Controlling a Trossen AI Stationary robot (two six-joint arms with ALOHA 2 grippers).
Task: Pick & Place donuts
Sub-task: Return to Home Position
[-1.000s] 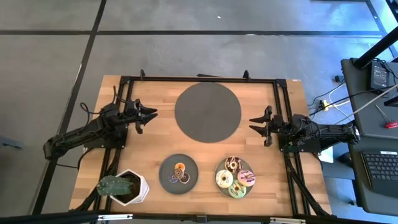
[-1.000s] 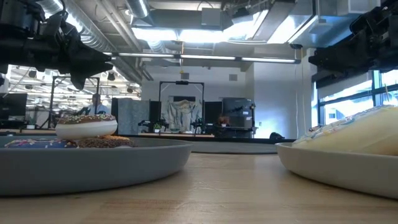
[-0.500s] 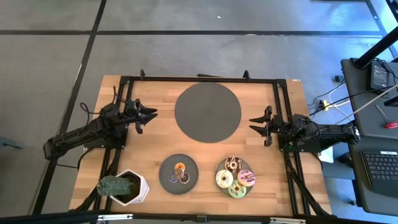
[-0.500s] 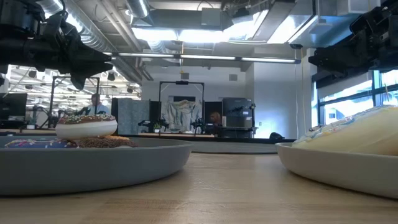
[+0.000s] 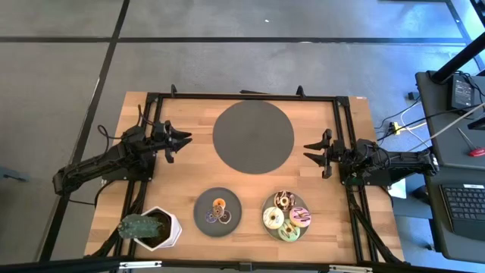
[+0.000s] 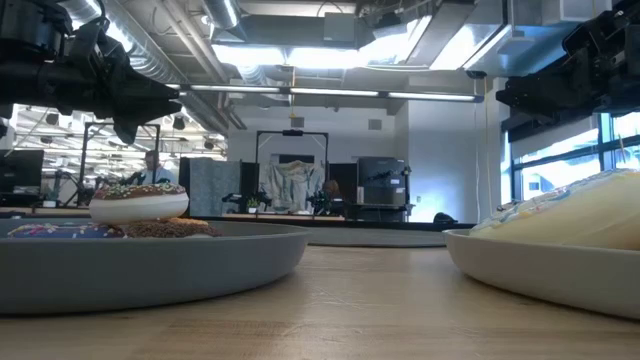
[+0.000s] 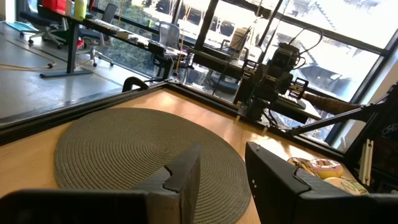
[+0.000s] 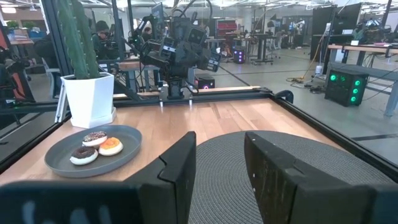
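Three mini donuts (image 5: pixel 218 211) lie on a small grey plate (image 5: pixel 204 203) near the table's front edge. Larger iced donuts (image 5: pixel 286 215) lie on a second grey plate (image 5: pixel 265 206) to its right. My left gripper (image 5: pixel 180 144) hovers at the table's left side, pointing level toward the middle, open with nothing between its fingers (image 7: pixel 186 177). My right gripper (image 5: pixel 306 151) hovers at the right side, facing it, also open and holding nothing (image 8: pixel 219 168). Both stand well behind the donut plates.
A large dark round woven mat (image 5: pixel 253 136) lies between the two grippers at the table's far middle. A white pot with a cactus (image 5: pixel 151 227) stands at the front left corner. A black frame (image 5: pixel 242 96) runs round the tabletop.
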